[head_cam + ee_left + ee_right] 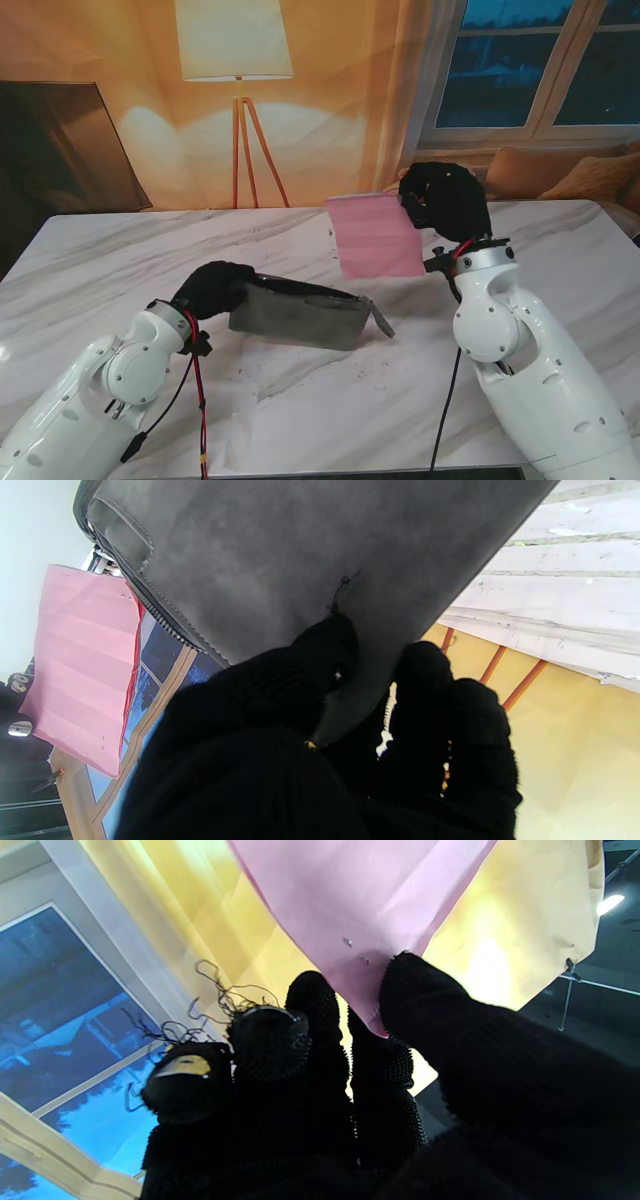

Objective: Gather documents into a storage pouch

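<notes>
i hold the grey pouch by its end in my left hand, lifted off the marble desk, zipper mouth facing up. my right hand pinches a corner of the pink sheet, raised just beyond that mouth. i judge the leading edge should go in low and flat, pouch kept still. the pouch looks like soft suede; the paper is thin, crease-lined, floppy.

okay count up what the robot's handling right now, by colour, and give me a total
Pink: 1, the pink sheet, held by the right hand.
Grey: 1, the grey pouch, held by the left hand.
Total: 2.
</notes>
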